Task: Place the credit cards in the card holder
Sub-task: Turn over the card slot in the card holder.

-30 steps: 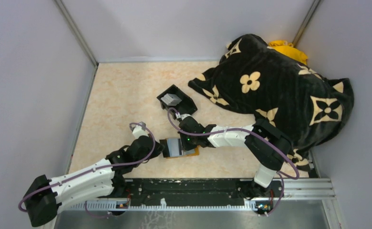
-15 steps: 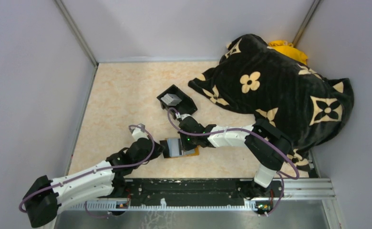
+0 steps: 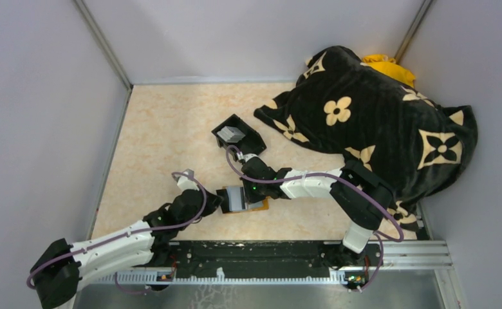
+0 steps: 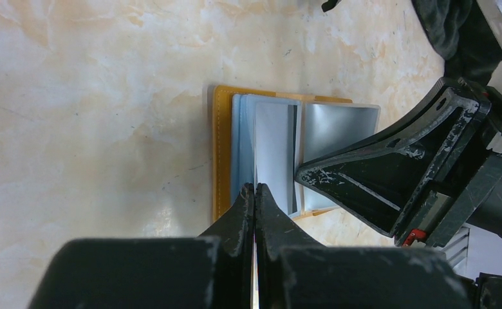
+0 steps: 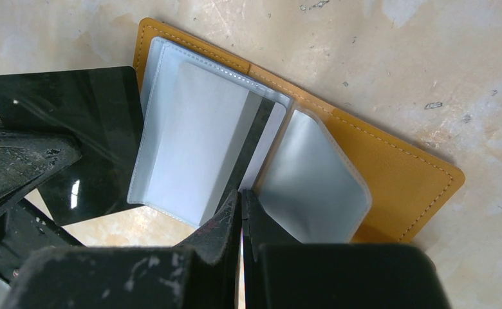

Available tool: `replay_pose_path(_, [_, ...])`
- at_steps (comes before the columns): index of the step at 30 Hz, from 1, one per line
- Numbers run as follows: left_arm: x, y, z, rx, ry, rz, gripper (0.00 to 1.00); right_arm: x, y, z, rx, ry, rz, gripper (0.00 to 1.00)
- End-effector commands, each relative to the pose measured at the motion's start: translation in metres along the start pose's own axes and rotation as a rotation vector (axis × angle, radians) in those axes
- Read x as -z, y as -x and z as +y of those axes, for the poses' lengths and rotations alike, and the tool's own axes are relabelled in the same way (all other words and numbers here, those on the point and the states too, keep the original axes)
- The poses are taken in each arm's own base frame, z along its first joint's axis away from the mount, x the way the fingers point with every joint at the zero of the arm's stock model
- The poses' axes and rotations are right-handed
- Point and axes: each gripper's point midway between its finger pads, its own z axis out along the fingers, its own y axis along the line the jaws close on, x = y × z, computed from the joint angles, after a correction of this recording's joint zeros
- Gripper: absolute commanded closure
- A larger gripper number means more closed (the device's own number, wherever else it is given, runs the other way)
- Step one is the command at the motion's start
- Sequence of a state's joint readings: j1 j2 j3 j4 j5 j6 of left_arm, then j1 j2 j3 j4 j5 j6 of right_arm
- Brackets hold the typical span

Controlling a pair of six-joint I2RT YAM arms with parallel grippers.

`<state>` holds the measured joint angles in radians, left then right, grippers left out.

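The orange-tan card holder [image 3: 259,205] lies open on the table, its pale blue-grey pockets [image 5: 190,141] fanned up. My right gripper [image 5: 242,193] is shut at the edge of a pocket, beside a white card with a dark stripe [image 5: 261,138], whose far end sits between two pockets. My left gripper [image 4: 255,188] is shut on a thin flat piece seen edge-on. The right wrist view shows that piece as a glossy black card [image 5: 74,129] lying against the holder's left side. In the top view the two grippers, left [image 3: 221,195] and right [image 3: 244,191], meet over the holder. More pale cards [image 3: 230,134] lie in the black box [image 3: 248,132].
A black blanket with tan flower marks [image 3: 377,122] covers the right back of the table, with a yellow thing [image 3: 383,64] behind it. Grey walls close the left, back and right. The arm rail [image 3: 268,254] runs along the near edge.
The left arm's elbow and forearm have sunk a little toward the near edge. Both grippers, the cards and the holder stay almost where they were.
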<state>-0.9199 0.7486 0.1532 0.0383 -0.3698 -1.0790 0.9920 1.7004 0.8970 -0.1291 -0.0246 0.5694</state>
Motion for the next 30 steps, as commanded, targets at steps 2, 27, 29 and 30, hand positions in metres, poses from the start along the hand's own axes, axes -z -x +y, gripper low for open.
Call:
replay_pose_path(2, [0.0, 0.008, -0.022, 0.012, -0.095, -0.027, 1.0, -0.011, -0.032, -0.019, 0.008, -0.056, 0.096, 1.0])
replay_pose_path(27, [-0.006, 0.016, -0.068, -0.027, -0.208, -0.015, 1.0, 0.01, -0.008, -0.024, 0.038, -0.113, 0.018, 0.8])
replay_pose_path(29, [-0.007, 0.015, -0.073, -0.036, -0.219, -0.006, 1.0, 0.011, -0.008, -0.026, 0.039, -0.122, 0.017, 0.8])
replay_pose_path(30, [-0.007, 0.015, -0.075, -0.039, -0.223, -0.001, 1.0, 0.011, -0.007, -0.027, 0.038, -0.126, 0.016, 0.8])
